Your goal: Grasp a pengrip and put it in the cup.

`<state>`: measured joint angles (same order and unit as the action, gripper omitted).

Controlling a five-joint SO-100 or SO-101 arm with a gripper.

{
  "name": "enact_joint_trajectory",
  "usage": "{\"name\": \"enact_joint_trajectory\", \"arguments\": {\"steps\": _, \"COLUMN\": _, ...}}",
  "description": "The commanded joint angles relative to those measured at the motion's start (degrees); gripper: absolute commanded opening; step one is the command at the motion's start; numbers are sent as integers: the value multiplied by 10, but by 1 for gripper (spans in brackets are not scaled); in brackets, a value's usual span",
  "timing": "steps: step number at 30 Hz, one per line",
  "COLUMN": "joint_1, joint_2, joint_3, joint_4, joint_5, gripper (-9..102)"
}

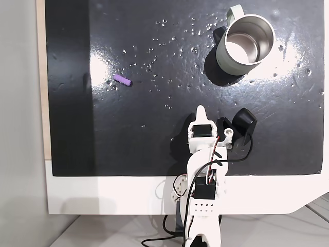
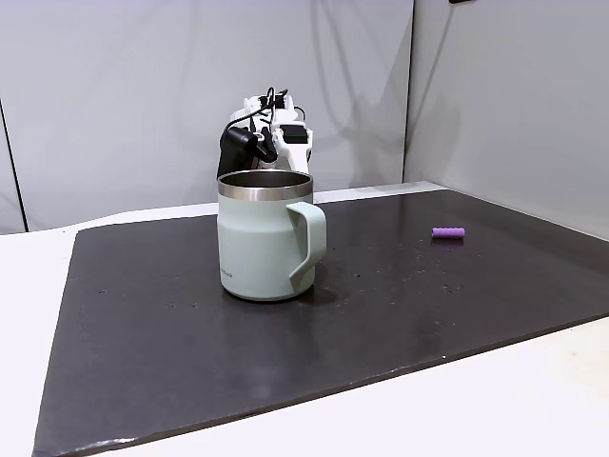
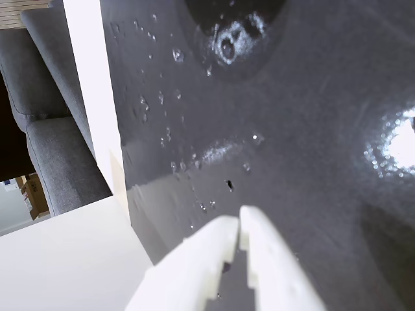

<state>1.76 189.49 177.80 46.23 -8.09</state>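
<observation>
Top-down fixed view, left to right: pengrip (image 1: pixel 122 80) lying flat on black mat (image 1: pixel 154 149), left of centre, well apart from all else. Hand (image 1: pixel 201 110) near mat's lower middle, white fingers (image 3: pixel 227 240) pressed together, tips touching, holding nothing. Cup (image 1: pixel 245 43) upright at upper right, handle toward top edge, steel inside showing. White worktop (image 1: pixel 103 195) borders mat below.

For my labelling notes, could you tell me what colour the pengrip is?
Light purple; the pengrip shows best in a fixed view from above.
</observation>
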Motion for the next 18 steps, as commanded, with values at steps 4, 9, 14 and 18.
{"name": "enact_joint_trajectory", "arguments": {"steps": 4, "joint_1": -2, "joint_2": 6, "joint_3": -3, "joint_4": -19, "joint_5": -10, "gripper": 0}}
{"name": "enact_joint_trajectory", "arguments": {"steps": 9, "joint_1": -2, "joint_2": 6, "joint_3": -3, "joint_4": -19, "joint_5": -15, "gripper": 0}}
{"name": "enact_joint_trajectory", "arguments": {"steps": 14, "joint_1": -4, "joint_2": 6, "joint_3": -45, "joint_4": 1, "joint_5": -62, "gripper": 0}}
{"name": "enact_joint_trajectory", "arguments": {"steps": 18, "joint_1": -49, "joint_2": -11, "joint_3": -141, "joint_4": 50, "joint_5": -112, "gripper": 0}}
